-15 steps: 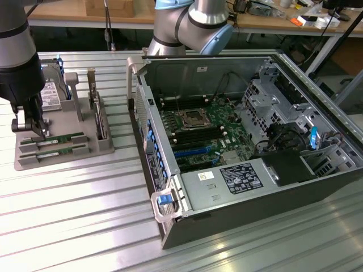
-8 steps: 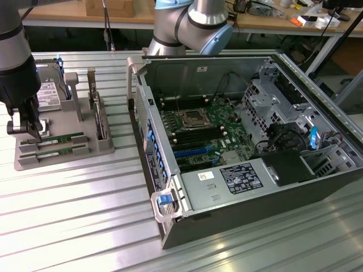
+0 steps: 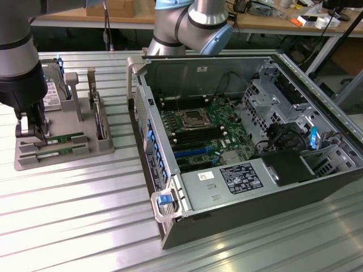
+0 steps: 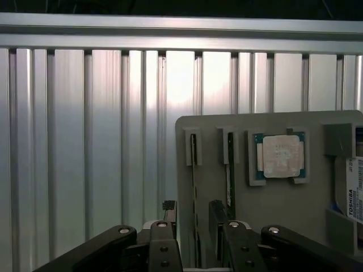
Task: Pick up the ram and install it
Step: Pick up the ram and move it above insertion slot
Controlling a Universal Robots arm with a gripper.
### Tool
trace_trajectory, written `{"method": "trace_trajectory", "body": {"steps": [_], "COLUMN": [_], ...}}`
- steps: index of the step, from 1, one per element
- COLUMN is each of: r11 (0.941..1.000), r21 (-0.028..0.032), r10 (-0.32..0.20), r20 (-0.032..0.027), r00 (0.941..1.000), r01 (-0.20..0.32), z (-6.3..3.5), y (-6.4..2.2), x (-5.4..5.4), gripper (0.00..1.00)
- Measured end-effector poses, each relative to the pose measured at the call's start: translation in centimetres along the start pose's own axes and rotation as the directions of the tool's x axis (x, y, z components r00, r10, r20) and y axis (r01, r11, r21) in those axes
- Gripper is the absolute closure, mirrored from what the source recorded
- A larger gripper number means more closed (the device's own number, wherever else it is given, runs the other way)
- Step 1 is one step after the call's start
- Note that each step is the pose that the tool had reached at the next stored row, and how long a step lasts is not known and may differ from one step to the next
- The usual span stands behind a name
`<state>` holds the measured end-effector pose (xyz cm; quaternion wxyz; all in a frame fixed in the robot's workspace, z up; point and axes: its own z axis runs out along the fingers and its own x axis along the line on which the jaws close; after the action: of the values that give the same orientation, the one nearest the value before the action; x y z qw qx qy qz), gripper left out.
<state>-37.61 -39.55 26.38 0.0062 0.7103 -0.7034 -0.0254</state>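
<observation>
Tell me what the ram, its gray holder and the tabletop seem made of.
The ram: circuit board, likely fibreglass laminate, judging by its flat green face with a matte look. The gray holder: probably plastic, as its surface is dull, even and unreflective. The tabletop: metal, probably aluminium, since it is silver and ribbed, with bright streaky reflections.

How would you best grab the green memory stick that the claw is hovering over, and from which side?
Probably from straight above, pinching the ram by its two flat faces near mid-length. It stands on its long edge in the grey holder, so the thin upper edge is free and the faces are upright. The open gripper straddles it.
</observation>
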Motion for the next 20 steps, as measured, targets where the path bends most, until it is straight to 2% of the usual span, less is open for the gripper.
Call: {"method": "trace_trajectory", "body": {"steps": [10, 13, 16, 20], "r11": [1.0000, 1.0000, 1.0000, 1.0000], "r21": [0.0002, 0.0002, 0.0002, 0.0001], "r10": [0.000, 0.000, 0.000, -0.005], "r20": [0.0001, 0.0000, 0.0001, -0.0002], "r00": [1.0000, 1.0000, 1.0000, 1.0000], "r01": [0.000, 0.000, 0.000, 0.005], "z": [1.37, 2.06, 3.56, 4.49], "y": [-1.89, -2.09, -2.20, -2.17], "x": [0.1, 0.0, -0.2, -0.6], "gripper": [0.64, 0.64, 0.64, 0.64]}}
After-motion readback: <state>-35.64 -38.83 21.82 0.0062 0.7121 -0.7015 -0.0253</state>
